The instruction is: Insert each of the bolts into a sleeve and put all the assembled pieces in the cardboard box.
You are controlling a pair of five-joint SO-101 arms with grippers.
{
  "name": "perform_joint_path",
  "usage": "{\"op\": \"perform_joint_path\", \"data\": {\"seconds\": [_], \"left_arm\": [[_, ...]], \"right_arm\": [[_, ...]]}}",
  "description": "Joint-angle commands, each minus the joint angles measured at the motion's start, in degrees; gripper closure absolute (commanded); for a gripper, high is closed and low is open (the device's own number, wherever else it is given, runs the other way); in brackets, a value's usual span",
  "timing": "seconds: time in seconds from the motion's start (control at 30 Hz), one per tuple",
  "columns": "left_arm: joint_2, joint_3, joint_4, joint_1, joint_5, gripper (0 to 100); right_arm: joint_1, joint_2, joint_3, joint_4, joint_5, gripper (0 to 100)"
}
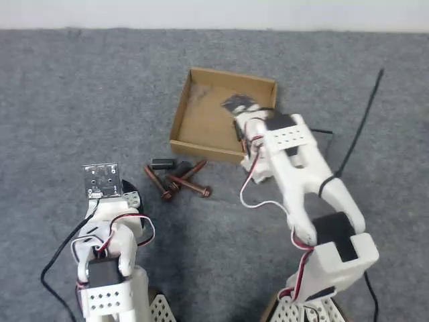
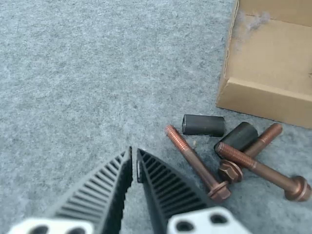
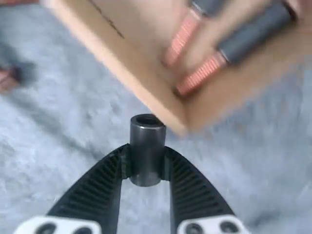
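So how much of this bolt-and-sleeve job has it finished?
Done: what look like two sleeved bolts lie in the cardboard box. In hand: the right gripper grips an empty sleeve near the box. Still to do: three bolts and two sleeves loose on the carpet, not yet joined.

White arms (image 1: pixel 305 178), black ribbed hands (image 2: pixel 134 152), red wires (image 1: pixel 249 180)
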Motion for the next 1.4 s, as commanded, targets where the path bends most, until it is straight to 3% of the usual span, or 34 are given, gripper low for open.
{"op": "perform_joint_path", "data": {"seconds": [0.0,0.3,0.7,1.0,1.2,1.37], "left_arm": [[-0.44,-0.92,-0.62,-0.26,-0.79,99],[-0.44,-0.92,-0.62,-0.26,-0.79,99],[-0.44,-0.92,-0.53,-0.26,-0.79,99],[-0.44,-0.92,-0.35,-0.26,-0.79,99],[-0.44,-0.92,-0.35,-0.26,-0.79,99],[-0.44,-0.92,-0.35,-0.26,-0.79,99]], "right_arm": [[4.70,-4.88,-3.16,2.86,-4.84,99.2],[9.80,-7.78,1.32,6.29,-5.98,99.2],[10.51,-28.18,27.25,-8.84,-5.98,99.2],[20.35,-28.62,31.82,-15.08,-5.80,99.1],[21.32,-28.62,34.02,-16.40,-5.36,90.2],[21.41,-29.32,34.29,-14.90,-4.57,92.4]]}}
